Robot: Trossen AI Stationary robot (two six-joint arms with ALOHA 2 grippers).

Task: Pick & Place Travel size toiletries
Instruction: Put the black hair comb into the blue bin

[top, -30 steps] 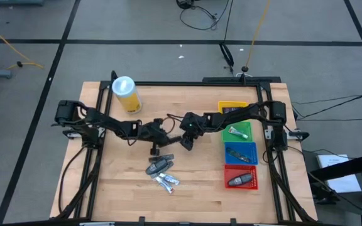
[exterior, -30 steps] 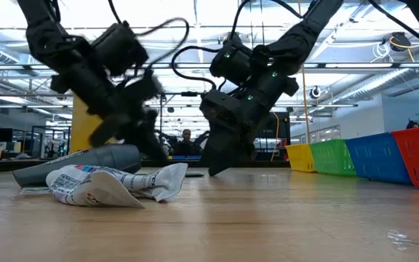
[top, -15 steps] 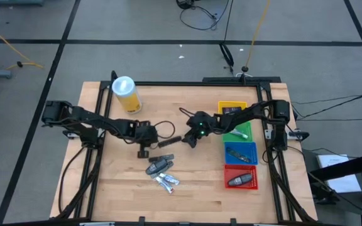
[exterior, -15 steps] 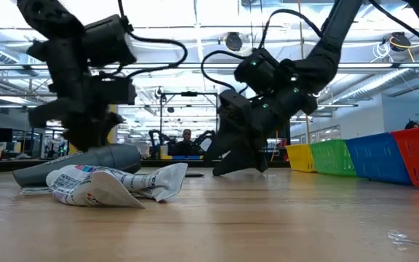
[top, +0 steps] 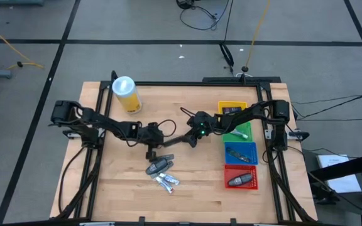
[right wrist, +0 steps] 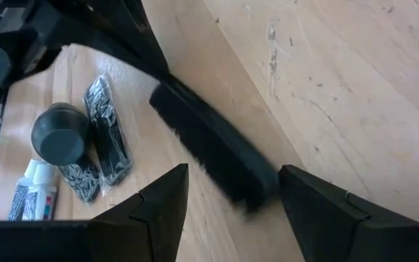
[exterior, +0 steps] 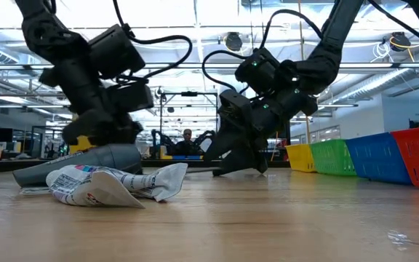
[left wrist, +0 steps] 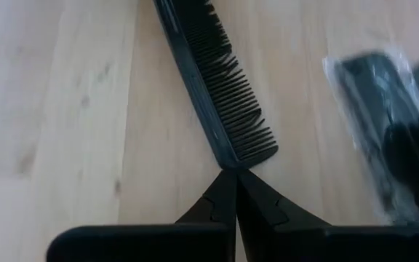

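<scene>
Two grippers meet over one black comb [left wrist: 217, 80] at mid-frame on the table [top: 200, 188]. The left gripper [left wrist: 235, 178] is clenched tight at the comb's end; the right gripper [right wrist: 231, 200] stands spread wide around its other end. Risk: thin, slick, toothed plastic could pivot or slip if both pull. Crinkly sachets [top: 166, 182] and dark packs [top: 158, 166] lie lower centre.

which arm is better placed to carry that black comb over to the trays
Probably the right. Its open gripper sits at the comb's tray-side end, fingers straddling it, with the trays on its side. The left gripper, shut at the other end, would reach farther.
</scene>
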